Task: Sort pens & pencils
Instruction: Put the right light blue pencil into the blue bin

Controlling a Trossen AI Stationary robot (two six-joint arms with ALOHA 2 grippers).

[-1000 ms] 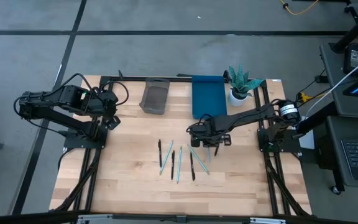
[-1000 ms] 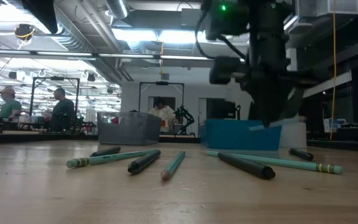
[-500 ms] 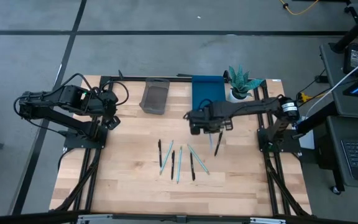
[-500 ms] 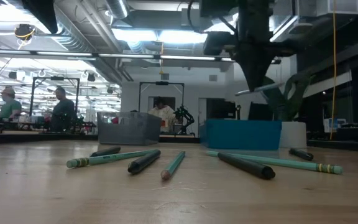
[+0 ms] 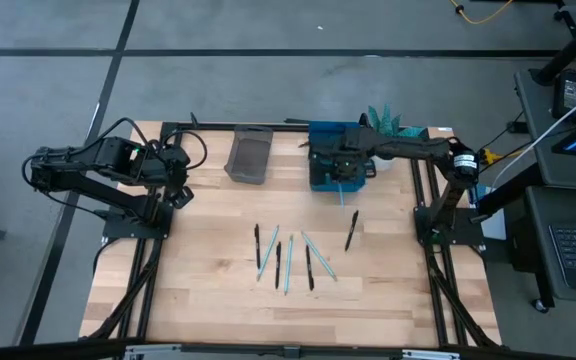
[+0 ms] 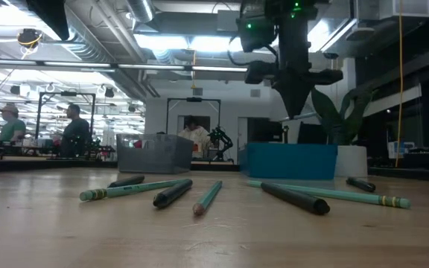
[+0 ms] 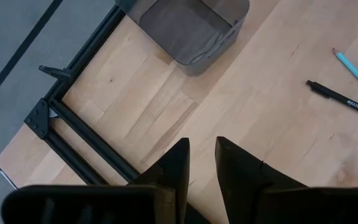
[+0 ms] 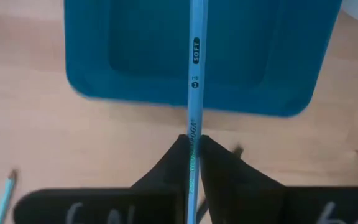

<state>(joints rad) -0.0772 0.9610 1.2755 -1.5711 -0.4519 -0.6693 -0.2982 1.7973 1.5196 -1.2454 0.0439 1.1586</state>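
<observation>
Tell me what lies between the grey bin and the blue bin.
Only bare wooden tabletop separates the grey bin and the blue bin in the high view; the low view shows an empty gap too.

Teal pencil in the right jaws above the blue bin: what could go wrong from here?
The long teal pencil is pinched near its middle by the right gripper; it may pivot or slip. In the high view its tip overhangs the rectangular blue plastic bin; released here, it could tip onto the wooden table.
</observation>
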